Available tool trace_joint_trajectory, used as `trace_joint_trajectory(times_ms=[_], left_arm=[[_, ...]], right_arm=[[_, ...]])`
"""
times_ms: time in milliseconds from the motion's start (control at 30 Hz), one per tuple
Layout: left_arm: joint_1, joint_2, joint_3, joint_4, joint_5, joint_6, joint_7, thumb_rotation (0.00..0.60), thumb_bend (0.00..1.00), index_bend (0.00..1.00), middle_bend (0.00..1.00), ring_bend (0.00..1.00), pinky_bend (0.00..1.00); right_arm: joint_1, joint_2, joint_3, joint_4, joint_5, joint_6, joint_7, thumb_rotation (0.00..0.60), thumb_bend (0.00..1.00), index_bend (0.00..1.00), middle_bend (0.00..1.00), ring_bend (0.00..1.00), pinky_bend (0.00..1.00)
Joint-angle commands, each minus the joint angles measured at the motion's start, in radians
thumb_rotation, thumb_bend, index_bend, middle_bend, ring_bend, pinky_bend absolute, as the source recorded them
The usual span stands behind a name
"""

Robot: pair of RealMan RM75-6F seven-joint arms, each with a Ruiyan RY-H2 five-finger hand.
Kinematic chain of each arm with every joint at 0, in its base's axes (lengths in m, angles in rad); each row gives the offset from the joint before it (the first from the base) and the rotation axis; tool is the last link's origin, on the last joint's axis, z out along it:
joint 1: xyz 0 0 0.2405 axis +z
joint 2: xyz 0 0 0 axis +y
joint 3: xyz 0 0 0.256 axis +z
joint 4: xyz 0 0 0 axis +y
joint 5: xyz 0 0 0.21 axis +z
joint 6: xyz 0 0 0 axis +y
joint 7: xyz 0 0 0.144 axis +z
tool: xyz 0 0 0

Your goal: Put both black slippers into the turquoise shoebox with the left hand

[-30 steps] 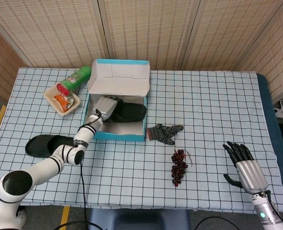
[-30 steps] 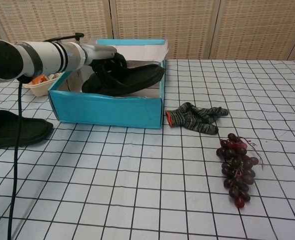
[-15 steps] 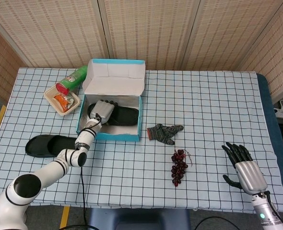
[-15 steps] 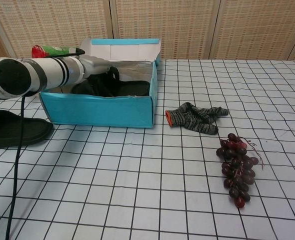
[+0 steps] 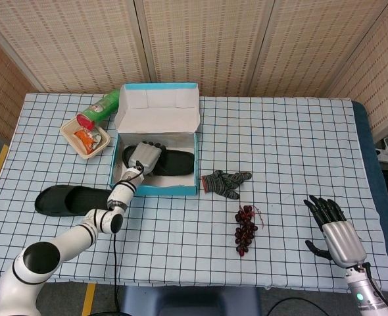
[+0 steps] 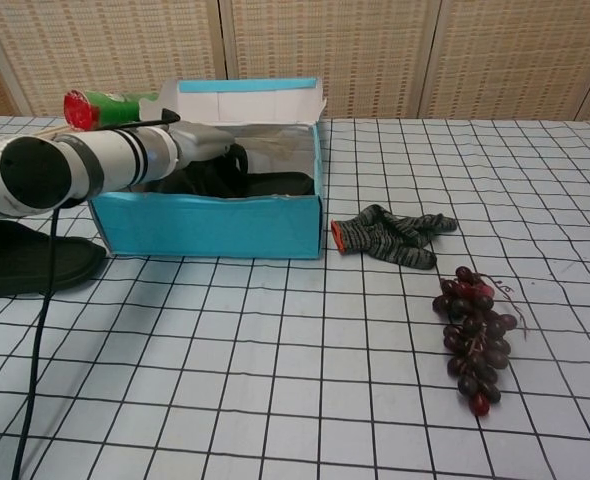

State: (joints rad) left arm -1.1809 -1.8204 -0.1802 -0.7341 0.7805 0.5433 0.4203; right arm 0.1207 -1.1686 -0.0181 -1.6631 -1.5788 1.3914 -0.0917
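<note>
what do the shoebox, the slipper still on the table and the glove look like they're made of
Shoebox: likely cardboard, matte turquoise outside, plain white inside, with thin folded walls and lid.
Slipper on the table: apparently rubber or foam, matte black, moulded in one piece.
Glove: knit fabric, mottled grey with an orange cuff edge, lying limp and wrinkled.

A bunch of dark red grapes point(image 5: 245, 230) is laid on the checked tablecloth point(image 5: 286, 145), with a striped grey glove point(image 5: 225, 182) with an orange cuff just beyond it. At the far left corner, a beige tray point(image 5: 82, 135) of snacks is seen beside a tipped green bottle point(image 5: 100, 109).
</note>
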Motion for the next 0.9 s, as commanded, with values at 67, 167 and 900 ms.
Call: trace_joint_trajectory(times_ms=[67,167,900], left_arm=[[0.011,0.025,-0.014,-0.038,-0.005,-0.016,-0.015,0.600,0.45,0.03,0.22,0.21,0.35],[0.028,0.052,-0.049,-0.098,0.025,0.000,-0.090,0.600,0.45,0.00,0.02,0.03,0.30],[0.273,0.456,-0.101,-0.640,0.402,0.197,-0.570,0.600,0.41,0.00,0.00,0.00,0.10]], right_arm=[[-0.001,0.001,-0.002,-0.002,-0.004,0.001,0.002,0.600,0.16,0.00,0.00,0.00,0.00],[-0.002,0.005,-0.003,-0.005,-0.006,0.004,0.008,0.600,0.16,0.00,0.00,0.00,0.00],[-0.018,0.012,-0.013,-0.013,-0.045,0.045,0.017,0.600,0.16,0.00,0.00,0.00,0.00]])
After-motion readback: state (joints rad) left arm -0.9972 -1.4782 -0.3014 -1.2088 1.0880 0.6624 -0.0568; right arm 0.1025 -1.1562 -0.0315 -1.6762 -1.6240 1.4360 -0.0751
